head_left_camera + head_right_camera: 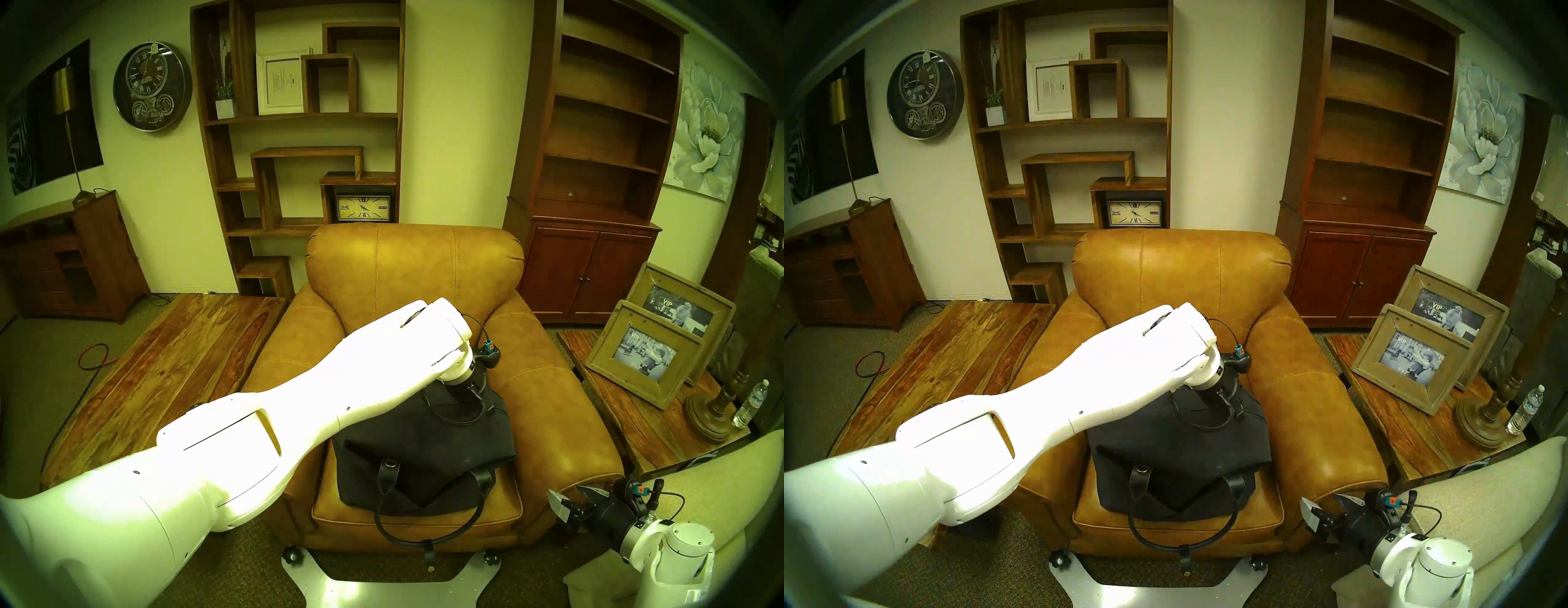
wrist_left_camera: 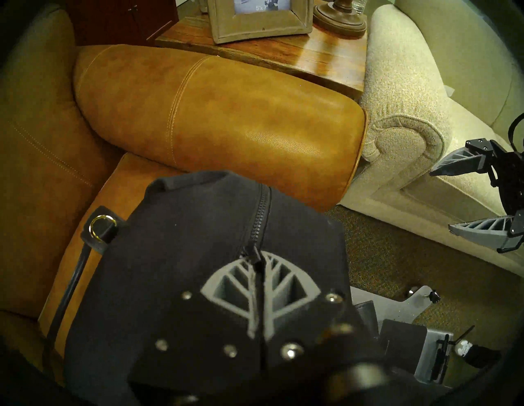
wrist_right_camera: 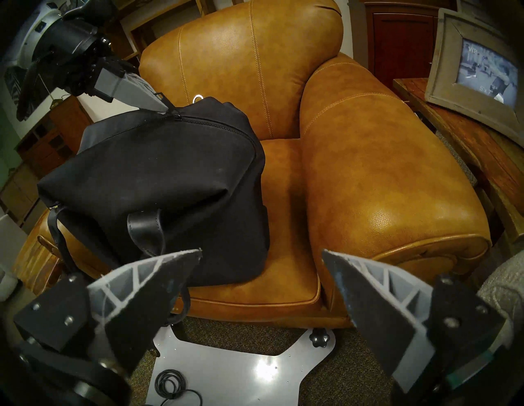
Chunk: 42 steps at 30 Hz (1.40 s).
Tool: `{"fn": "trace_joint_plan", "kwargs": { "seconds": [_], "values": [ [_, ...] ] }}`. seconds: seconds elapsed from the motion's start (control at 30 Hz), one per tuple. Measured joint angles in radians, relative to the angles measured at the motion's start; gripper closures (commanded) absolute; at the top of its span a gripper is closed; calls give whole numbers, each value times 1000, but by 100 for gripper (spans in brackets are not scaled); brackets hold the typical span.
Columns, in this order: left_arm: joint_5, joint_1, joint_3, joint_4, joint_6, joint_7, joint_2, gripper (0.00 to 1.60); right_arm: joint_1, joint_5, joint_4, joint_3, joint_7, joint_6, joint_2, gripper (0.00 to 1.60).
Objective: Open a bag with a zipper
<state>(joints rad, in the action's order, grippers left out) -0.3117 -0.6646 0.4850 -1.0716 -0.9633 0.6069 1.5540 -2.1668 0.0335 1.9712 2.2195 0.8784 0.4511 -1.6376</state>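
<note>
A black canvas bag [image 1: 424,458] sits on the seat of a tan leather armchair [image 1: 551,382]. Its zipper [image 2: 262,215] runs along the top ridge and looks closed from my left gripper toward the chair's right armrest. My left gripper [image 2: 259,258] is shut on the small pull tab [image 2: 256,253] toward the bag's right end; the same pinch shows in the right wrist view, gripper [image 3: 163,109] on zipper [image 3: 221,124]. A black loop handle [image 1: 424,539] hangs over the seat front. My right gripper [image 1: 566,491] hovers open and empty by the chair's front right corner.
The chair's right armrest [image 3: 382,170] rises beside the bag. A wooden side table [image 1: 628,407] with picture frames [image 1: 653,352], a lamp base and a water bottle [image 1: 751,403] stands to the right. A beige sofa arm [image 2: 402,133] lies behind my right gripper. A low wooden table [image 1: 169,361] is on the left.
</note>
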Motion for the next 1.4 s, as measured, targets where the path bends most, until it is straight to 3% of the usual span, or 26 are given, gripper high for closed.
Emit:
{"fn": "trace_joint_plan", "kwargs": {
  "seconds": [0.3,0.63,0.67,0.73,0.8,1.03,1.4],
  "values": [
    [-3,66,-62,71,0,12,65,160,1,3,-9,20,8,-5,-7,0],
    [-14,135,-122,186,3,33,182,160,8,6,-18,43,16,-9,-13,0],
    [-15,141,-123,205,6,37,195,122,9,6,-19,46,17,-9,-14,0],
    [-19,155,-122,242,12,45,214,96,10,7,-20,50,19,-10,-15,0],
    [-27,170,-112,284,26,65,231,24,12,8,-23,52,22,-12,-15,0],
    [-74,197,-36,320,90,158,217,0,40,19,-34,47,42,-13,1,0],
    [-84,161,36,431,78,193,87,1,121,26,-42,-4,56,-12,29,0]
  ]
}}
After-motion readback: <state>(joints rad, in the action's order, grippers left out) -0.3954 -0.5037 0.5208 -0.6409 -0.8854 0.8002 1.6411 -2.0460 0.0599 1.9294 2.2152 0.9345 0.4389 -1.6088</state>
